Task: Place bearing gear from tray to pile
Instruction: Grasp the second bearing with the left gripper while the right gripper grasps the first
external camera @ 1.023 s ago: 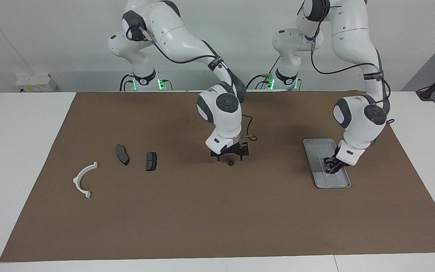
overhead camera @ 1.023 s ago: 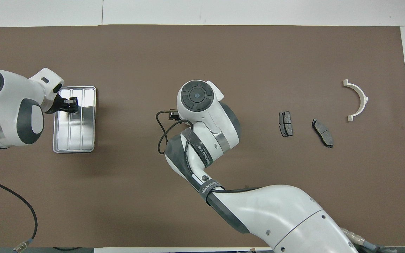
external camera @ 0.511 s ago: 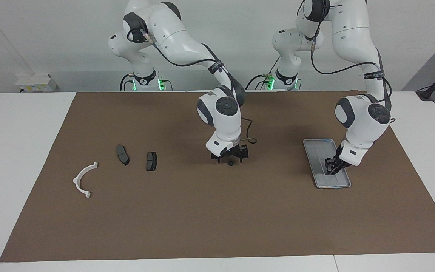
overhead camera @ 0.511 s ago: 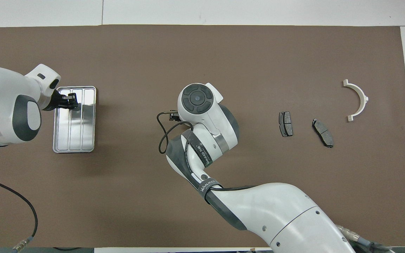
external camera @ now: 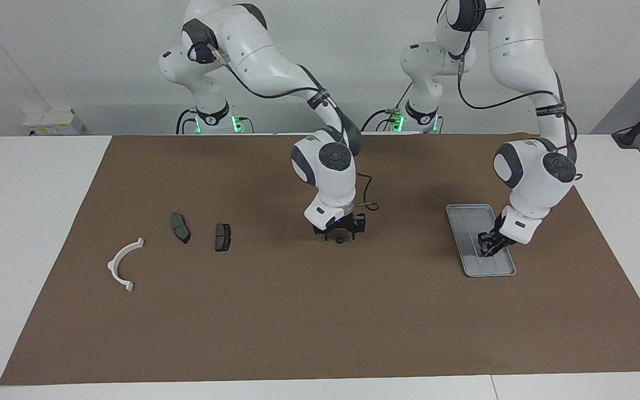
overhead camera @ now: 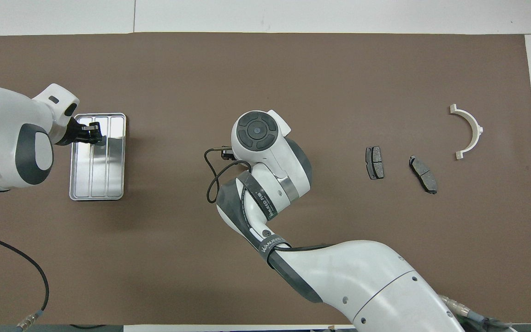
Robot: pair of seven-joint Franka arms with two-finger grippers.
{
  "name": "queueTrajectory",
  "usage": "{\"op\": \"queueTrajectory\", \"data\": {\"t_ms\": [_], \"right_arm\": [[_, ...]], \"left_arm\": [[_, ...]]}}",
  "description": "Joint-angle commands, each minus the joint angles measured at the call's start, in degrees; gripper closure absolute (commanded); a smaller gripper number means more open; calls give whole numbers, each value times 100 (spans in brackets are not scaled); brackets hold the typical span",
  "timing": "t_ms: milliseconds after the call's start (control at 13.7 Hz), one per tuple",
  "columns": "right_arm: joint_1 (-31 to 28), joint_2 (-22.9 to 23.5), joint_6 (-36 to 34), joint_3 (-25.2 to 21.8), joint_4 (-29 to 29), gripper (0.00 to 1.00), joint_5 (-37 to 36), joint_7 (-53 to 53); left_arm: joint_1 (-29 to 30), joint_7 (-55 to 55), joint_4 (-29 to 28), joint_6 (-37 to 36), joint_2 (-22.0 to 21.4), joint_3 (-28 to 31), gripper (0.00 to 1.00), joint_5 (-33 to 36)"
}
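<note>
As the right arm is working: right jaws (external camera: 340,233) are standing low over the brown mat (external camera: 320,322), open, one finger on each side of the gear (external camera: 340,240).
Gear: small dark ring, lying on the mat directly below and between the right jaws, well apart from the tray (external camera: 467,214); the overhead view is hiding it under the right wrist.
Left jaws (external camera: 488,248): hanging just over the tray's floor; partly closed, most likely on something; I cannot tell whether they are touching the tray.
Pile: two pads (external camera: 180,227) (external camera: 223,236) and the white arc (external camera: 123,264), lying well apart from the right jaws, toward the right arm's end of the surface.
Step, as I judge it: gripping the gear for the carry to the pile.
Risk, pinch: the ring is tiny and low, so jaws closing off-centre are likely pushing it aside or flicking it out.
Risk, height: jaws riding too high are closing above it; too low, they are scraping the mat.
Risk, carry: a grip on the rim's edge alone is inviting a drop on the way.
Risk, release: a round part let go from a height is liable to roll away from the pads.
</note>
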Motion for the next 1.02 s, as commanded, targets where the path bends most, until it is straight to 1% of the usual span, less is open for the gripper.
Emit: {"op": "queueTrajectory", "data": {"t_ms": [0,73,146,365,584,877,950], "right_arm": [[-24,-15,131,37,-76,38,132,-84],[-24,-15,131,37,-76,43,211,-84],[-24,-15,157,37,-76,45,238,-84],[-24,-15,245,37,-94,45,238,-84],[-7,82,359,37,-85,45,238,-84],[-24,91,368,37,-85,45,238,-110],[-24,99,368,37,-85,51,238,-110]], "left_arm": [[43,-31,52,-109,-23,-9,90,-74],[52,-31,52,-109,-23,-9,93,-74],[52,-22,52,-101,-23,-9,98,-74],[43,-22,52,-109,-23,-18,98,-74],[43,-22,52,-100,-23,-9,98,-74],[34,-31,52,-109,-23,-18,98,-83],[34,-40,61,-109,-23,-18,98,-109]]}}
